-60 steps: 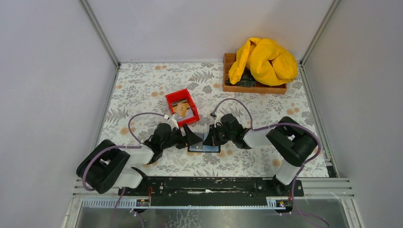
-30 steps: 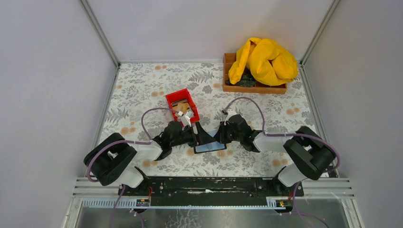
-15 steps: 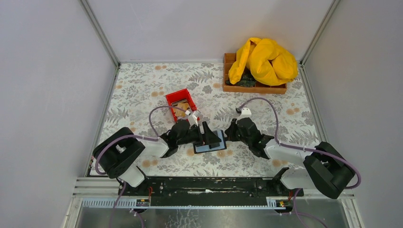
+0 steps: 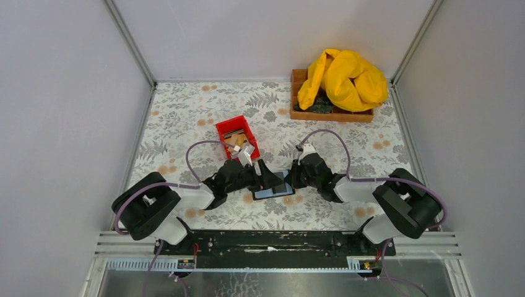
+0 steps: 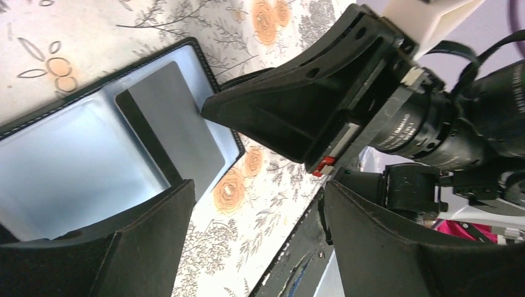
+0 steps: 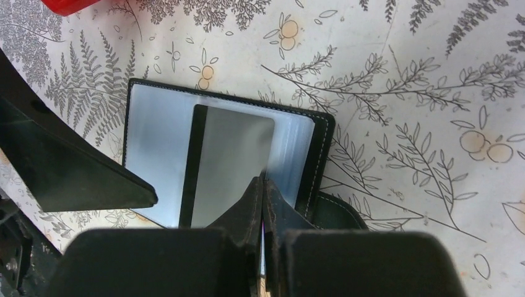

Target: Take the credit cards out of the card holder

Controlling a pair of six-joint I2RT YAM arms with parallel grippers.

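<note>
Tabletop [image 4: 186, 111]: white cover printed with grey ferns and orange flowers. Small red plastic bin [image 4: 229, 122] left of centre, set at an angle; a corner of it also shows at the top-left edge of the right wrist view [image 6: 65, 5]. Brown wooden tray [image 4: 328, 115] in the far right corner. Crumpled yellow cloth [image 4: 344, 78] piled in the tray, spilling over its back edge. Something dark [image 4: 319, 105] under the cloth, can't identify. Plain grey walls, metal frame posts at the corners.

The card [image 6: 230, 162] is grey, the holder [image 6: 323, 143] black.
</note>
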